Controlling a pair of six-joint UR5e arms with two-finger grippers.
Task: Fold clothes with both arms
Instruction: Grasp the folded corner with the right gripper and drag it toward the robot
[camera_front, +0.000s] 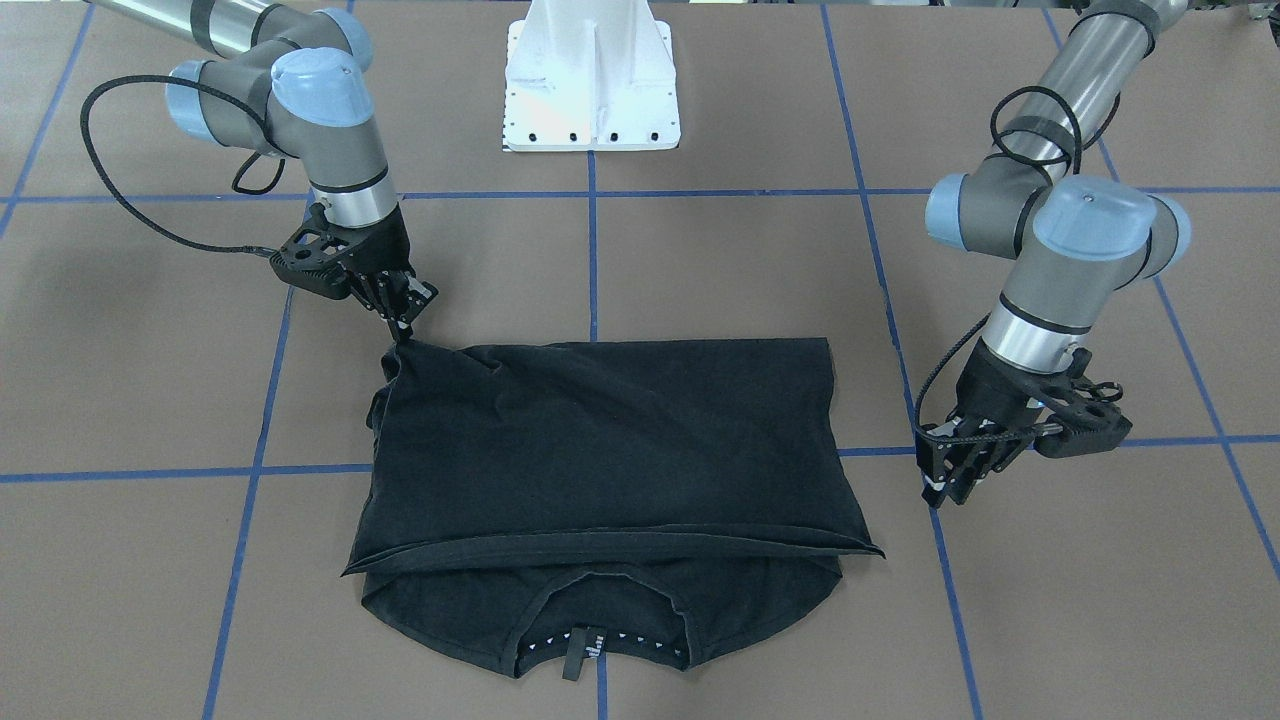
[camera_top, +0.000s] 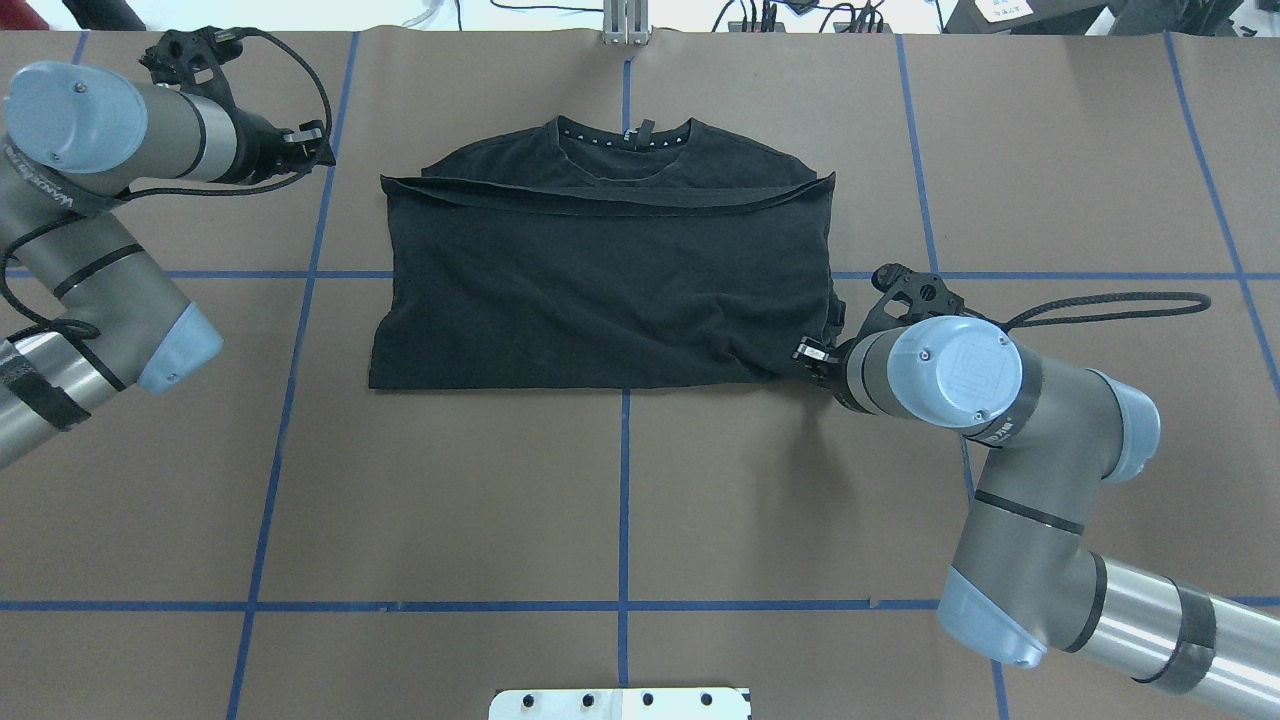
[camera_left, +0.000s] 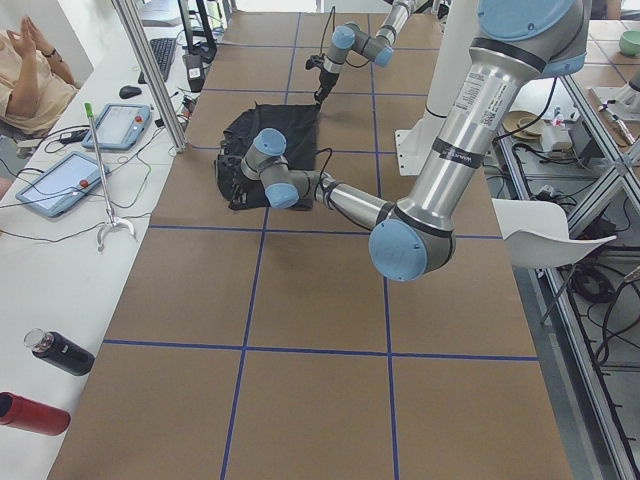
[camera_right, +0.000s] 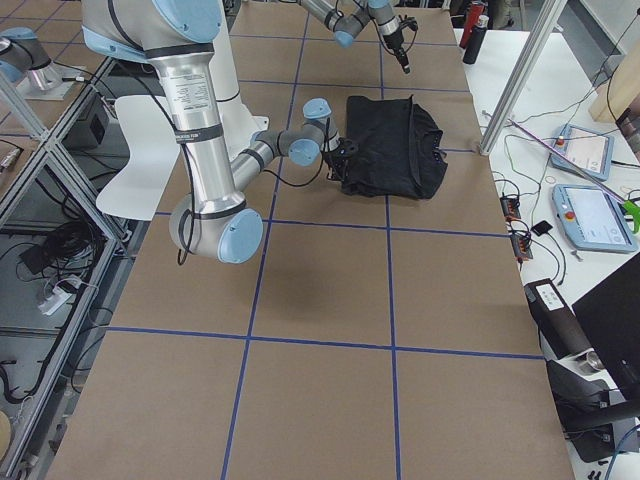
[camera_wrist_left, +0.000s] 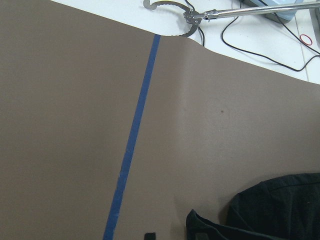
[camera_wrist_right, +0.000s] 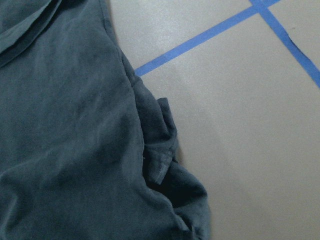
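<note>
the black short-sleeved t-shirt (camera_front: 600, 450) lies flat in the middle of the brown paper-covered table (camera_front: 730, 270). it is doubled over once: its lower half is laid up over the chest, and the hem stops just short of the ribbed collar (camera_front: 600, 640), which points away from the robot. the sleeves look tucked in, so the outline is a rough rectangle. no graphic shows, which suggests the printed side is folded inward or face down.

the right gripper (camera_front: 405, 318) points down at the corner of the fold nearest the robot on its own right. the cloth rises to a small peak at its tip, as if pinched there to square the corner. the fingers look drawn close together, but i cannot tell whether fabric is actually between them. the right wrist view shows only that rumpled corner and bare paper.

the left gripper (camera_front: 948, 488) sits off the cloth, near the shirt's opposite side by the hem edge. it holds nothing, and its fingers are partly open. my guess is it stands ready to take that side for the next fold.

blue tape lines (camera_front: 592, 250) cross under the shirt, and the white bolted pedestal (camera_front: 590, 90) stands behind.
</note>
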